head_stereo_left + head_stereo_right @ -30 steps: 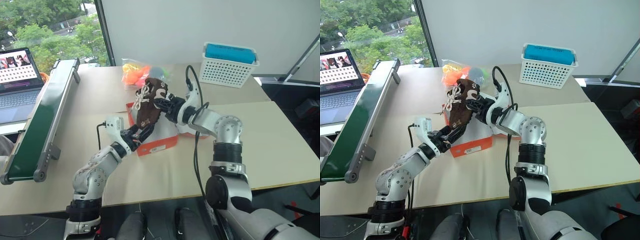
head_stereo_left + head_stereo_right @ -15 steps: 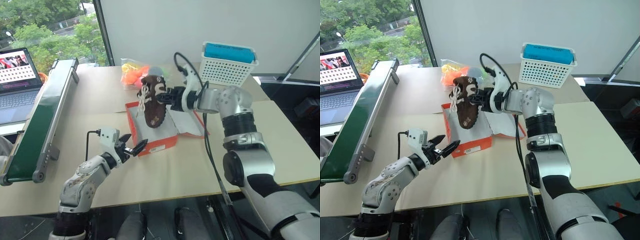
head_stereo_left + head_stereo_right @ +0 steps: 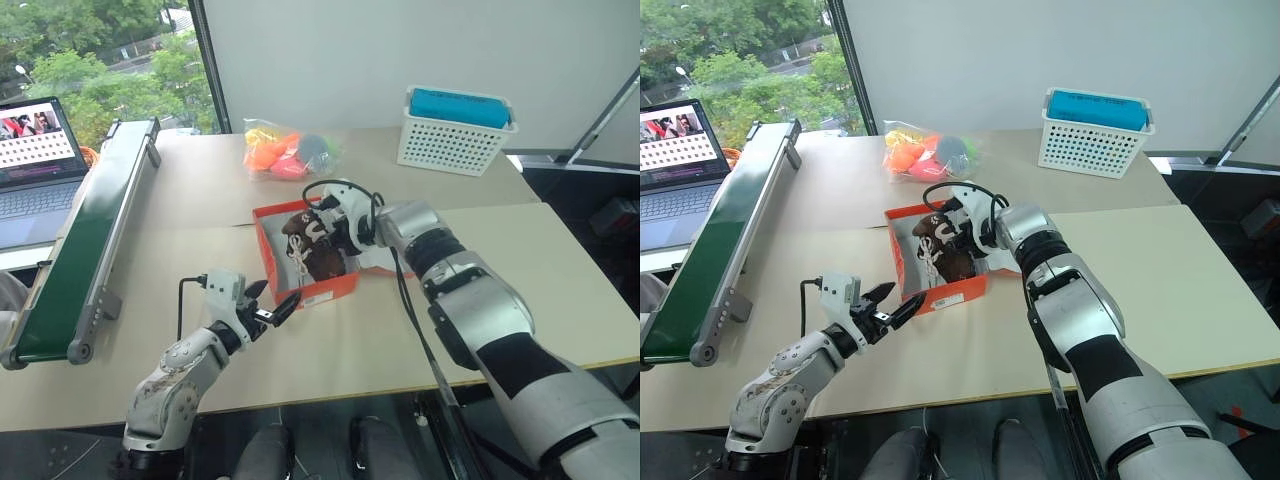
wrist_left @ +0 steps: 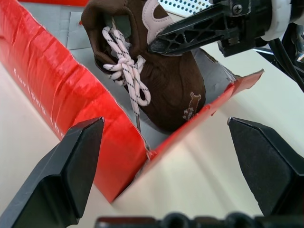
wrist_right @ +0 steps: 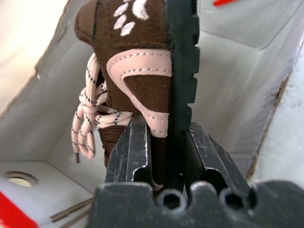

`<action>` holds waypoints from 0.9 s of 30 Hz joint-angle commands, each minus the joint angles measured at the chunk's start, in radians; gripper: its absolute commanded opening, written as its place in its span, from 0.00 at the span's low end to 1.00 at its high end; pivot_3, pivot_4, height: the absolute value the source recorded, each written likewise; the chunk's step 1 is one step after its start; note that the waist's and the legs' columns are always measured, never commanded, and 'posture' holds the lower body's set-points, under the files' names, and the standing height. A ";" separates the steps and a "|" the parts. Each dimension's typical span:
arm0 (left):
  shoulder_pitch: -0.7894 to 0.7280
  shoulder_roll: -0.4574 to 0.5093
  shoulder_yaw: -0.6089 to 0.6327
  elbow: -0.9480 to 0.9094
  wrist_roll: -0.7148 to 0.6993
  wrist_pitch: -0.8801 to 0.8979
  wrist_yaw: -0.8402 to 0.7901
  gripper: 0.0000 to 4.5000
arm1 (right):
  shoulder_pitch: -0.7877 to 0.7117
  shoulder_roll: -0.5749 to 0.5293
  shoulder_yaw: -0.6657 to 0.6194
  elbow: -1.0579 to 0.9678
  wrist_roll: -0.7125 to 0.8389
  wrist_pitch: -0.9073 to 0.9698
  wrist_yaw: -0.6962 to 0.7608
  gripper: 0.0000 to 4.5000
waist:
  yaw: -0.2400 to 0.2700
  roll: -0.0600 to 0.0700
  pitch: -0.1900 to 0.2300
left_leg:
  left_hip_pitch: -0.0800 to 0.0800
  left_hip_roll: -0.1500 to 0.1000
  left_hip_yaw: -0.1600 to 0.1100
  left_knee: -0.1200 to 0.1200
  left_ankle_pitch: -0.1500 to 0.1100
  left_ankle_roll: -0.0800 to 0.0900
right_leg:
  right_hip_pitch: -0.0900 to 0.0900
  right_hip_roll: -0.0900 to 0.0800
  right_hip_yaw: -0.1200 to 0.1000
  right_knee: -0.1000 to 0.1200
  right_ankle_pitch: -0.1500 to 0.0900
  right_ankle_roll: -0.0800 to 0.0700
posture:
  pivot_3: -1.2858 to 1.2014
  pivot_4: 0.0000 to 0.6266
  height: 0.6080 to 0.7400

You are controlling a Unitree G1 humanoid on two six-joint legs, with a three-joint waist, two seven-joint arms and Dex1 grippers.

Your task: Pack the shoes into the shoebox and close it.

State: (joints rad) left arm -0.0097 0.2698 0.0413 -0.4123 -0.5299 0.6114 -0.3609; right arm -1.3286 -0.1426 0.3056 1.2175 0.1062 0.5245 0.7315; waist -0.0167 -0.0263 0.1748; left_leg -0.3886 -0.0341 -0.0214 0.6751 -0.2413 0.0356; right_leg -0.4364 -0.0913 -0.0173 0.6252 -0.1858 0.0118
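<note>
The orange-red shoebox [image 3: 318, 289] stands open on the table, its white inside showing. A dark brown shoe [image 3: 318, 252] with light laces lies on its side in the box. My right gripper [image 3: 324, 228] reaches down into the box from the right, shut on the shoe's middle. In the right wrist view both fingers [image 5: 130, 152] clamp the shoe's middle. My left gripper [image 3: 272, 300] hovers open just in front of the box's near end, holding nothing. The left wrist view shows the shoe [image 4: 171, 76] behind the red wall [image 4: 66, 90].
A green conveyor [image 3: 85, 225] runs along the left, with a laptop [image 3: 35, 165] beyond it. A bag of orange and pink items [image 3: 285, 152] lies behind the box. A white mesh basket [image 3: 455, 140] stands at the back right. The table's near edge [image 3: 330, 390] is close.
My right gripper has rolled and lowered the shoe from above the box down into it. My left gripper has drawn back and down from the box's front, staying open.
</note>
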 commanded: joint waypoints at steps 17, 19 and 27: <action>0.029 0.013 -0.020 -0.104 -0.018 0.014 0.013 1.00 | -0.026 0.029 -0.211 0.079 -0.076 -0.041 -0.121 0.91 | 0.002 0.000 0.000 | -0.003 0.000 0.000 0.000 -0.001 -0.001 | -0.003 0.000 0.001 0.000 0.000 0.000 | 0.52 0.24 1.00; 0.018 0.015 -0.022 -0.099 -0.021 0.017 0.009 1.00 | -0.040 0.030 -0.227 0.066 -0.078 -0.039 -0.126 0.91 | 0.002 0.000 0.000 | -0.003 0.000 0.000 0.000 -0.001 -0.001 | -0.003 0.000 0.001 0.000 0.000 -0.001 | 0.52 0.24 1.00; -0.022 0.025 -0.016 -0.067 -0.018 0.018 -0.009 1.00 | -0.101 0.004 -0.245 -0.009 -0.090 -0.042 -0.124 0.91 | -0.001 0.000 0.000 | -0.003 0.000 0.001 0.000 -0.001 -0.001 | -0.004 0.001 0.001 0.000 0.000 0.000 | 0.52 0.24 1.00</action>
State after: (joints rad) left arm -0.0113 0.2836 0.0192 -0.4660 -0.5430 0.6391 -0.3568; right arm -1.3798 -0.1176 0.0771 1.2697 0.0169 0.4892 0.6072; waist -0.0176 -0.0259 0.1750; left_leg -0.3921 -0.0342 -0.0205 0.6748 -0.2421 0.0350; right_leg -0.4402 -0.0907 -0.0159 0.6249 -0.1857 0.0113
